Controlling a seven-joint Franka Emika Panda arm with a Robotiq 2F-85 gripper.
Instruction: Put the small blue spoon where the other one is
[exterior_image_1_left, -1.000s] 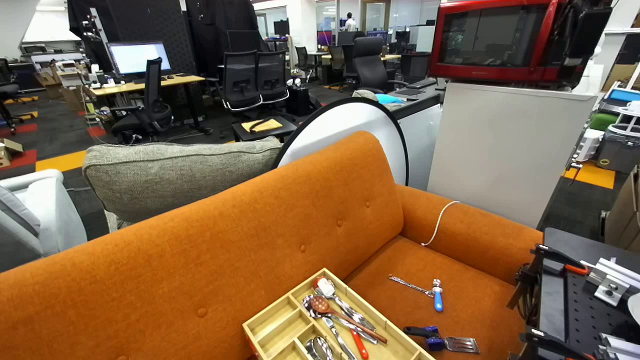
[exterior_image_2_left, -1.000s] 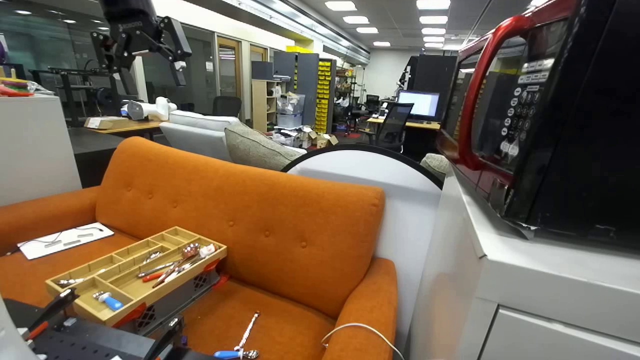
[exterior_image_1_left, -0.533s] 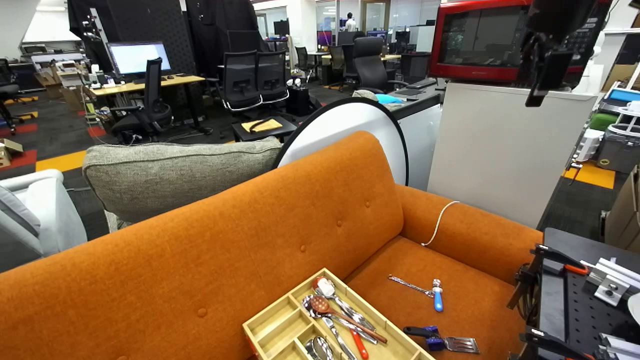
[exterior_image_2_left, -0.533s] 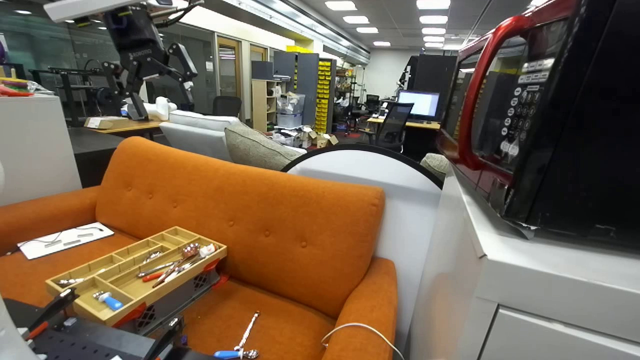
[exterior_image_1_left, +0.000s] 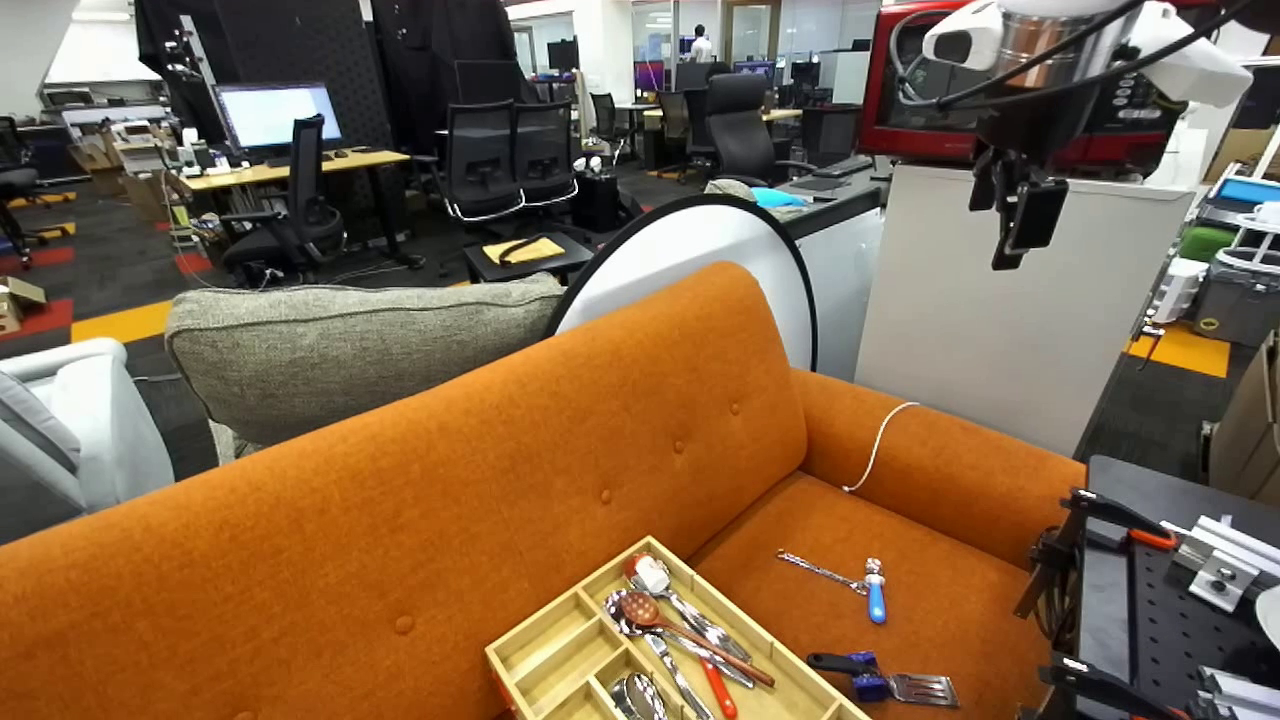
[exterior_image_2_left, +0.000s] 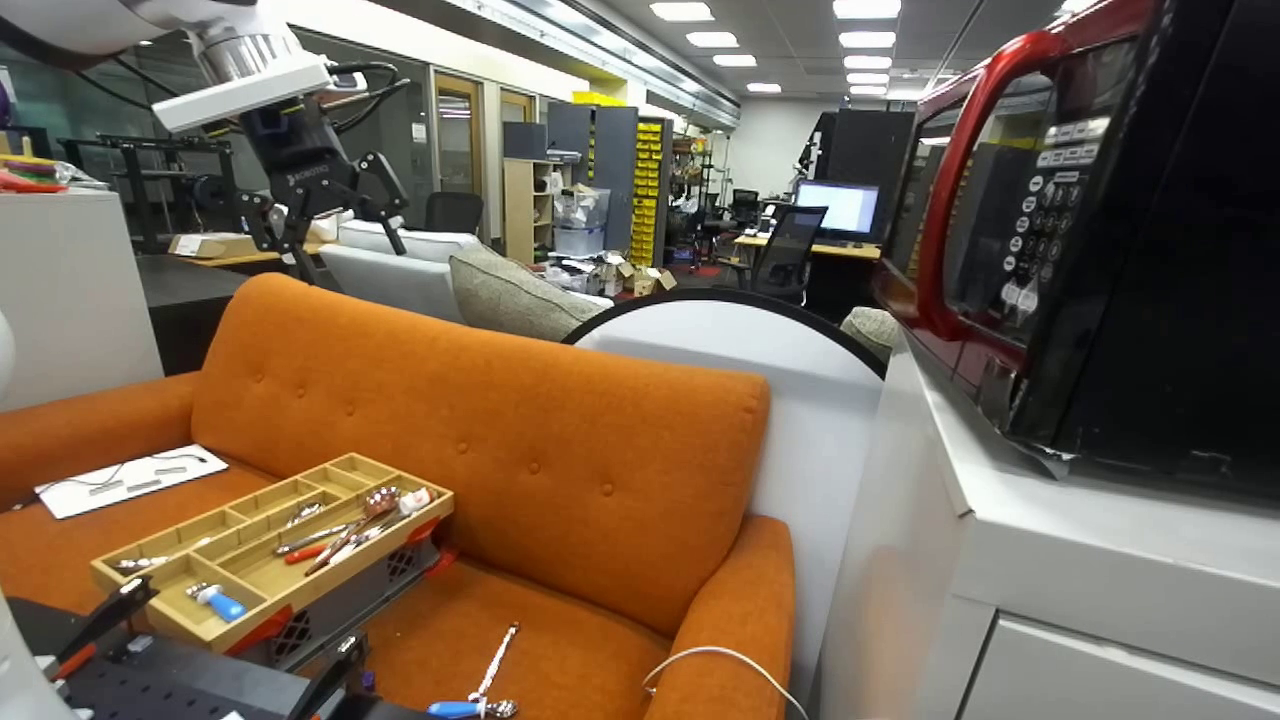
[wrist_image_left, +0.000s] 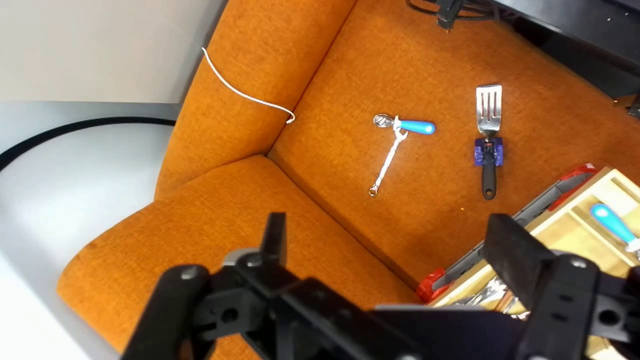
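My gripper (wrist_image_left: 388, 225) hangs high over the sofa (wrist_image_left: 200, 215), my fingers (wrist_image_left: 276, 236) spread wide. The blue spoon (wrist_image_left: 417, 127) lies on the seat (wrist_image_left: 335, 150) below, a wrench (wrist_image_left: 386, 165) right at its neck, while the other spoon (wrist_image_left: 611, 221) sits in a compartment of the tray (wrist_image_left: 562, 235).

I see open air between the gripper (wrist_image_left: 390, 237), its jaws well apart, and the small blue spoon (wrist_image_left: 417, 127) on the orange sofa seat (wrist_image_left: 435, 172); bare upholstery flanks the spoon's handle, though a silver wrench (wrist_image_left: 387, 164) lies right at its neck and a slotted spatula (wrist_image_left: 489, 172) sits near. In an exterior view, the cutlery tray (exterior_image_2_left: 345, 568) walls in the other blue spoon (exterior_image_2_left: 222, 602), bare wood beside it; a black clamp (exterior_image_2_left: 120, 603) stands before that end.
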